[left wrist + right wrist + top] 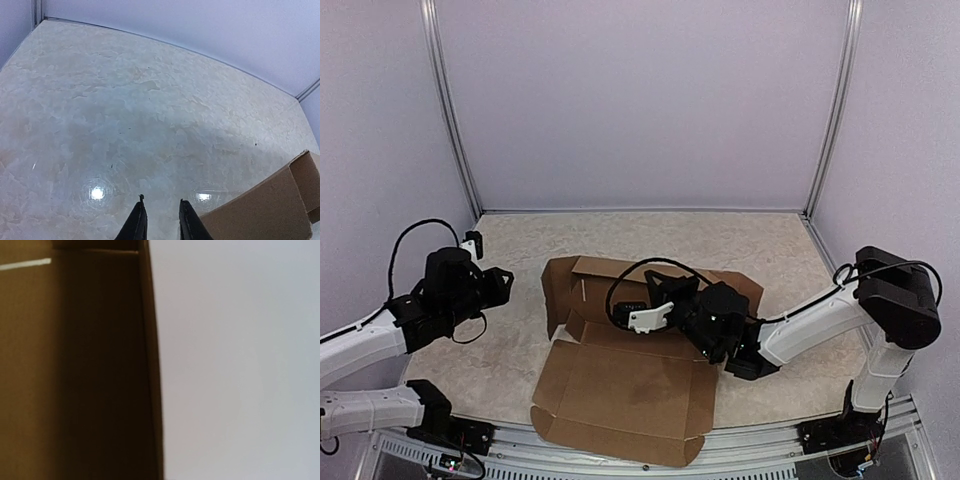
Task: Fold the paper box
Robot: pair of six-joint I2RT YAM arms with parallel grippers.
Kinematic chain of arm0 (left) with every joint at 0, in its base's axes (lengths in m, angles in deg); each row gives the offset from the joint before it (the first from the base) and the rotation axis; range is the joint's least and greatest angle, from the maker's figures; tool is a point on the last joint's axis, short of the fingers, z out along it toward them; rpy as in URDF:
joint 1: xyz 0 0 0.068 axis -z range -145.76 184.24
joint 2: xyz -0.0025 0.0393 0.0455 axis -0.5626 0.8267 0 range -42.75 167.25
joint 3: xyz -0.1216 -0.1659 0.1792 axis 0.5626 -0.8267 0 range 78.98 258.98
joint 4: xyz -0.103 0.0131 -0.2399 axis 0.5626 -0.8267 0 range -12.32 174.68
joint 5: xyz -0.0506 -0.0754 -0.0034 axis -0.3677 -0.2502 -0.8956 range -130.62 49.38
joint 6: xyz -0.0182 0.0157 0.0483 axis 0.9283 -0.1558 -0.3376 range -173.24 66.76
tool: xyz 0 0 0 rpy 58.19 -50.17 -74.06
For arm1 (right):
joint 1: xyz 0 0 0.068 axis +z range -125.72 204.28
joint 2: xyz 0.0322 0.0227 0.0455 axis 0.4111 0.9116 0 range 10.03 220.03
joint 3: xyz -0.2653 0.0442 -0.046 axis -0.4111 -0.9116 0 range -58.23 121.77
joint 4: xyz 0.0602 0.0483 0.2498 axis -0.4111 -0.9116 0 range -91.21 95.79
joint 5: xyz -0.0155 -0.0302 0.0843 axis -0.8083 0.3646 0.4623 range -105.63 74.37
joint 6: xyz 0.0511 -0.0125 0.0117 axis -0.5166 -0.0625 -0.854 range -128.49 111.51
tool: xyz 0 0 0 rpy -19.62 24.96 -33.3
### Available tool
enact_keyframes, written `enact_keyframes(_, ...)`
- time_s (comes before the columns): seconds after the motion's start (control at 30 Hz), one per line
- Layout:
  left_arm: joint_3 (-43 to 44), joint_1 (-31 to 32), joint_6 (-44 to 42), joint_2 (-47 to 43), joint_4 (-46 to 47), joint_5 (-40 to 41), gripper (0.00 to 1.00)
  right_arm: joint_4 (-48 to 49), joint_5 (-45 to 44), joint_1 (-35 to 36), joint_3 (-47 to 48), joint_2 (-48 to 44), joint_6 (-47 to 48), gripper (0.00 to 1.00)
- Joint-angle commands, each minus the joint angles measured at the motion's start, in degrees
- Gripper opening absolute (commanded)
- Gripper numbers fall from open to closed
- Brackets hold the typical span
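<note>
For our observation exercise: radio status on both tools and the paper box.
Left tool open, empty, clear of paper box. Right tool shut, over it. Near panel flat. Nothing obstructing.

Pale lilac back wall (pixel 640 100) across the upper half of the top view, with matching left wall (pixel 370 120) and right wall (pixel 910 120). Aluminium post (pixel 450 110) in the upper-left corner, second post (pixel 832 110) upper right. Beige marbled tabletop (pixel 750 245) mid-frame, glossy. Metal rail (pixel 760 455) along the bottom edge. Left wrist view: two round lamp reflections (pixel 97 192) low in the frame, dark seam between tabletop and wall at the top.
</note>
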Motion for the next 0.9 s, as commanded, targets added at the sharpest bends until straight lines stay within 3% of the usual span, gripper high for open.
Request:
enact_keyframes(0.0,1.5,-2.3,1.0,8.5,10.0,-14.4,0.18,-1.0,-0.7,0.7,-1.2,-1.8,-1.4,0.00)
enact_keyframes(0.17,3.9,-2.6,1.2,18.0,14.4,-21.5,0.02,-0.9,-0.9,0.9,-1.3,-2.1,-2.1,0.00)
enact_keyframes(0.5,3.9,-2.4,1.7,22.1,19.0,-29.6,0.00,-0.3,-1.3,1.1,-1.4,-1.7,-2.7,0.00)
enact_keyframes(0.87,2.0,-1.2,1.5,18.5,16.1,-30.1,0.02,1.0,-1.6,1.2,-0.8,0.3,-2.8,0.00)
